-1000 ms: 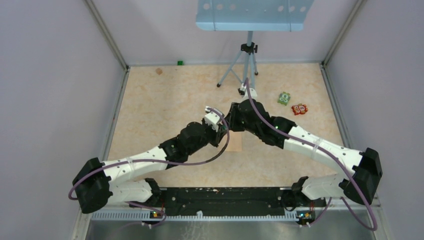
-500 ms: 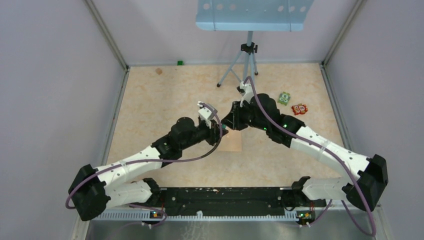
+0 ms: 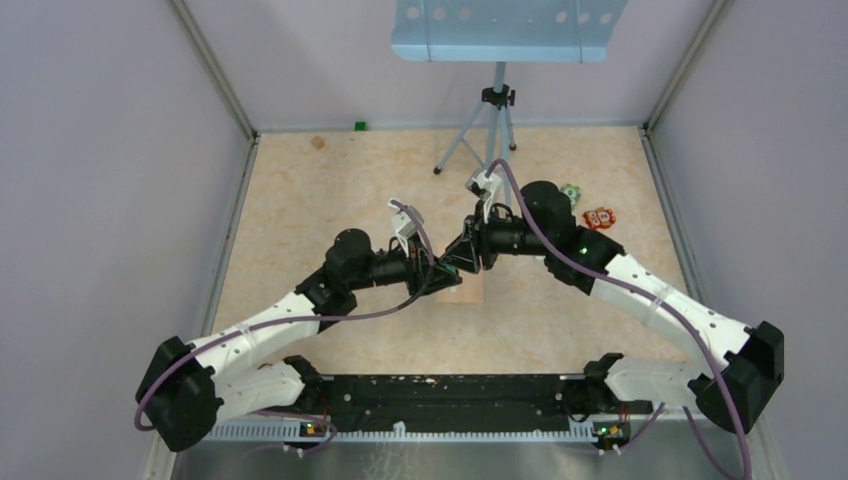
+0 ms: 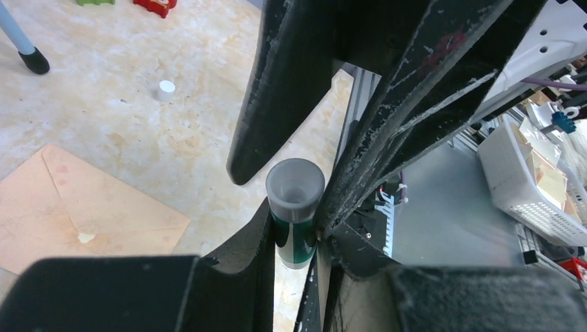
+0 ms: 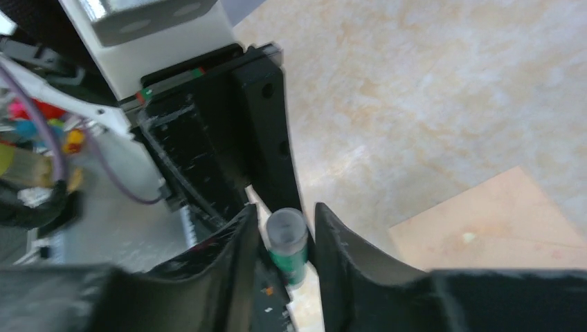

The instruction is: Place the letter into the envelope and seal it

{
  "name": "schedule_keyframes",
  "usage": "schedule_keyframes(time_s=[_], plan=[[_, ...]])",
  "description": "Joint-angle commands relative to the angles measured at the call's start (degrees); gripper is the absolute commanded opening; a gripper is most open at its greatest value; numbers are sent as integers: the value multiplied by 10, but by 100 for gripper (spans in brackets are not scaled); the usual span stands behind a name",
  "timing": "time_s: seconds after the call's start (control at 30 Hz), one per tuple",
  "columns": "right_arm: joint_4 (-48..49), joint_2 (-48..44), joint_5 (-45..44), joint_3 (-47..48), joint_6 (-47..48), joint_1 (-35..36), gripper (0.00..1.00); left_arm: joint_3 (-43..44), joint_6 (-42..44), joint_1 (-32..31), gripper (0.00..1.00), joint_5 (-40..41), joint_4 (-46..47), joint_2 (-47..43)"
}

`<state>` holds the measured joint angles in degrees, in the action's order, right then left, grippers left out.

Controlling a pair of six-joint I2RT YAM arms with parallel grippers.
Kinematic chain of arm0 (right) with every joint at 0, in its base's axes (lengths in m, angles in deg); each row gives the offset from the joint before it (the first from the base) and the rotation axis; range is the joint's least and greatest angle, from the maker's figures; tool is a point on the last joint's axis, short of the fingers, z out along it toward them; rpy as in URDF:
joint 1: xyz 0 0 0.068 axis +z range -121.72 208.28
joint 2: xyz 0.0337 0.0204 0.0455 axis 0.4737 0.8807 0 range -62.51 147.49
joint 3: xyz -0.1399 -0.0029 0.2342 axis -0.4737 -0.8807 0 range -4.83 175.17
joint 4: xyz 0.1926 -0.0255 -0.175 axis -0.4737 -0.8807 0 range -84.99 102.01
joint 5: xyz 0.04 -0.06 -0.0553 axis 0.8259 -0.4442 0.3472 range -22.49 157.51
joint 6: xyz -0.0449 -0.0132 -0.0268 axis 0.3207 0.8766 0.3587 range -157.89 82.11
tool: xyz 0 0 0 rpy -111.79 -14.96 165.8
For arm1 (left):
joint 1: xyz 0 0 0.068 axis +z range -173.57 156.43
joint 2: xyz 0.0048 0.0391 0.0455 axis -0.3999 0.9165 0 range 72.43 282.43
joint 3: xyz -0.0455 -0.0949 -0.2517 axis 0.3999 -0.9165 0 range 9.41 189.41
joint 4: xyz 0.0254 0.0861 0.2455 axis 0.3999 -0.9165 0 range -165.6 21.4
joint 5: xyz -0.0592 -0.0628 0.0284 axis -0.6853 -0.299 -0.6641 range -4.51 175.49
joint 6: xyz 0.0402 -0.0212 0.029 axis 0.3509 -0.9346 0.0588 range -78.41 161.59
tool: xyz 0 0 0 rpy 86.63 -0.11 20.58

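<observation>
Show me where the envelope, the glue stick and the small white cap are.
envelope (image 4: pixel 93 207): left wrist view, near its middle.
glue stick (image 4: pixel 295 188): left wrist view, its grey open end.
small white cap (image 4: pixel 166 88): left wrist view, its top.

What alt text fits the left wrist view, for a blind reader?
A small green tube with an open grey top is held between the black fingers of the left gripper. Beyond it, the envelope and a small white cap lie on the table.

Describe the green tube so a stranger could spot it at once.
Midway across the table, both arms meet by the pinkish envelope. The left end effector grips a small tube there; its green body and hollow grey top stand out from the black fingers.
</observation>
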<state>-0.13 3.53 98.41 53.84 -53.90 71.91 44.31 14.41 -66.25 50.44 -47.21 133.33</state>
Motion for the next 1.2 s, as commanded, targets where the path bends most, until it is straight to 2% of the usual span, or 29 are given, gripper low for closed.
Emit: schedule_keyframes(time_s=[0.0,0.07,0.17,0.33,0.53,0.8,1.17], plan=[[-31,-14,-40,45,6,15,49,4,-8,-3,0,67,42,4],[-55,-20,-122,60,-1,15,61,0,-16,-3,0,121,30,5],[-83,-34,-213,71,-19,13,69,-5,-34,-2,0,196,14,3],[-118,-58,-326,60,-77,-26,70,-9,-64,2,0,294,-10,-5],[-162,-62,-367,12,-121,-114,66,8,-97,14,0,380,-73,-5],[-160,2,-413,-64,-122,-190,59,21,-117,48,0,375,-100,-4],[-100,145,-436,-77,-89,-235,47,35,-115,81,0,318,-94,9]])
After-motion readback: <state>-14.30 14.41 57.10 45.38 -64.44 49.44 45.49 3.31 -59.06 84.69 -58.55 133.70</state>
